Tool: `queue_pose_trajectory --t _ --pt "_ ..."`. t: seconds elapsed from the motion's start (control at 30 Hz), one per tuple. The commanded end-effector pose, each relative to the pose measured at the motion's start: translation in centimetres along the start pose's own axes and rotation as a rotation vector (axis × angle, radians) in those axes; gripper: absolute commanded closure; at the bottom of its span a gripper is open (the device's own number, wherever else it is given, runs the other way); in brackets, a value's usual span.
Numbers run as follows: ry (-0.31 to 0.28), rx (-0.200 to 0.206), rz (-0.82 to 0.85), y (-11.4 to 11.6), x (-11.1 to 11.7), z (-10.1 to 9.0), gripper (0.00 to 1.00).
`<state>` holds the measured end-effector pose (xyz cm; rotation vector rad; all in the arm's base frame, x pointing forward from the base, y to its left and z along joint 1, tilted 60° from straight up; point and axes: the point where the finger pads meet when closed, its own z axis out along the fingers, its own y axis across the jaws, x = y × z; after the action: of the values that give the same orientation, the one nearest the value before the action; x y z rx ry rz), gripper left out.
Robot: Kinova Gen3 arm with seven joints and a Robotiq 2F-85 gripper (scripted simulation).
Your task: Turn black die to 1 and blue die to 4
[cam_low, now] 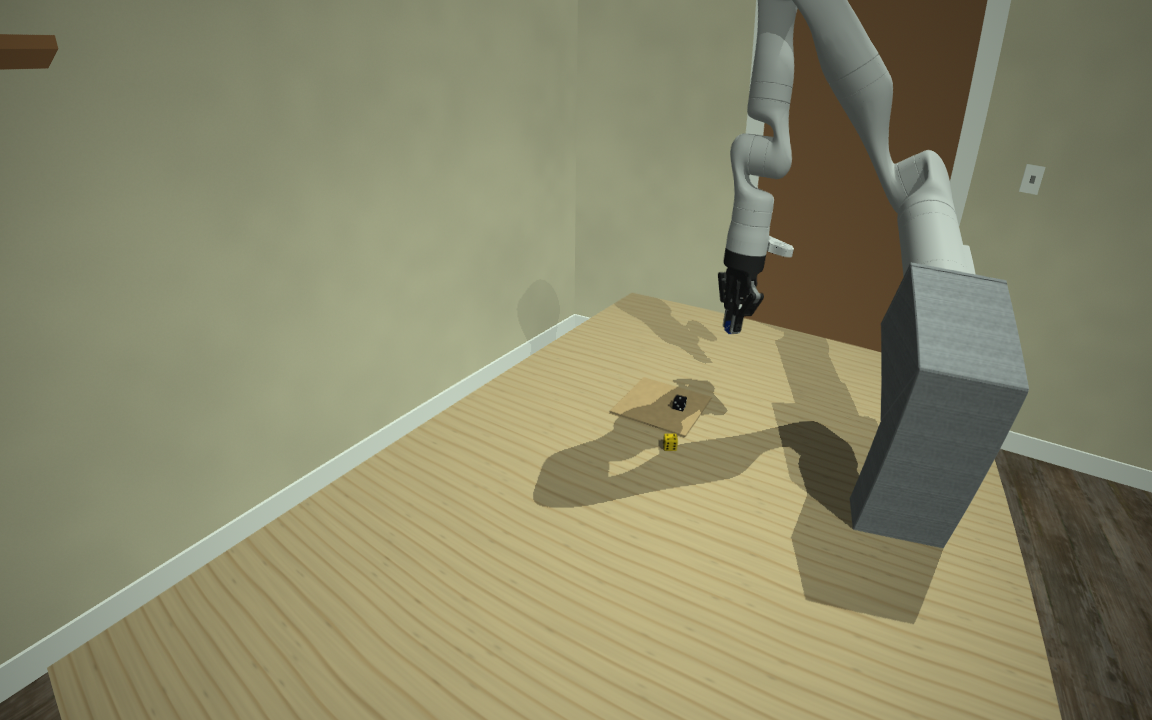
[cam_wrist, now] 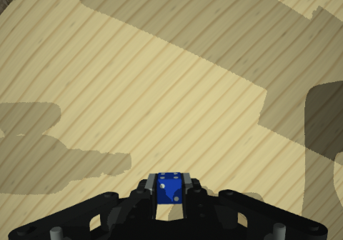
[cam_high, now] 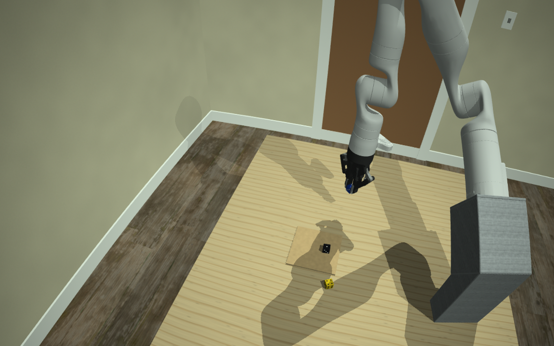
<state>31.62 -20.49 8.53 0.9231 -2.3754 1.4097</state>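
My gripper (cam_high: 350, 188) (cam_low: 732, 327) (cam_wrist: 169, 184) is shut on the blue die (cam_wrist: 170, 191), high above the table behind the mat. In the wrist view the die's two-pip face is toward the camera and a four-pip face is at the fingertip side; its other faces are hidden. The black die (cam_high: 326, 248) (cam_low: 678, 402) rests on the right part of the mat (cam_high: 301, 239) (cam_low: 638, 397); its pips are too small to read surely. The mat lies flat. The yellow die (cam_high: 329, 283) (cam_low: 669, 442) stands on the table just off the mat's near edge.
The pale wooden table (cam_high: 227, 266) (cam_low: 383, 537) lies under everything. A tall grey block (cam_high: 505, 232) (cam_low: 965, 447) carries the arm's base on the right. Arm shadows cross the mat and table. Walls and a brown door (cam_high: 382, 73) are behind.
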Motion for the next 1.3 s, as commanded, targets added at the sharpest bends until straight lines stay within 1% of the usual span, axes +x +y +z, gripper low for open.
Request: queue_pose_trajectory --t 0.0,0.07,0.57,0.63,0.83,1.0,1.13,1.27 --pt "0.001 0.004 -0.097 -0.1 0.0 0.1 0.85" --pt "0.001 0.004 -0.097 -0.1 0.0 0.1 0.85" --pt "0.002 -0.004 -0.842 -0.1 0.2 0.5 0.85" --pt "0.002 -0.004 -0.842 -0.1 0.2 0.5 0.85" --pt "0.007 -0.015 -1.083 0.1 0.6 0.6 0.85" --pt "0.011 -0.025 -1.234 0.2 0.9 0.6 0.85" --pt "0.013 -0.031 -1.317 0.2 1.1 0.6 0.85" --pt "0.014 -0.034 -1.347 0.2 1.2 0.6 0.85"
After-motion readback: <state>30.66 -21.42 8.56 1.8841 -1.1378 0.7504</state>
